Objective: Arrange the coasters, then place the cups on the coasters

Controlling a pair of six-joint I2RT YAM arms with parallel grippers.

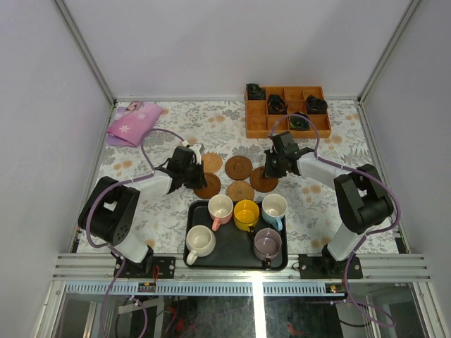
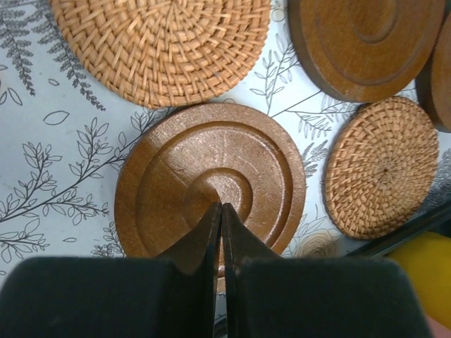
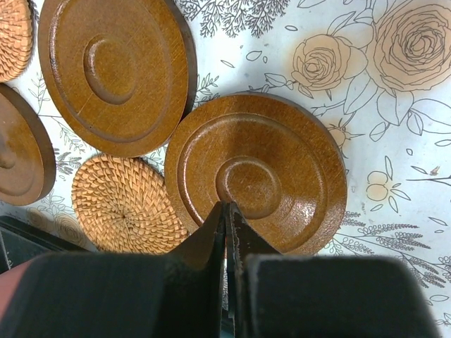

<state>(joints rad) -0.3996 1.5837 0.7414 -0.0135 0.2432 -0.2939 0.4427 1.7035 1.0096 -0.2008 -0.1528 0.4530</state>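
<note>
Both claws are pinched fully closed with nothing in them. My left claw (image 2: 221, 208) has its tips over the middle of a grooved round brown wooden coaster (image 2: 211, 176), with two tan woven rattan coasters (image 2: 162, 42) beside it. My right claw (image 3: 227, 205) sits the same way over another dark wooden disc coaster (image 3: 261, 169). All five coasters are clustered on the floral tablecloth (image 1: 165, 222), just beyond the black rectangular tray (image 1: 232, 250). That tray holds the five small handled mugs (image 1: 246, 213): pink, yellow, light blue, cream and mauve.
</note>
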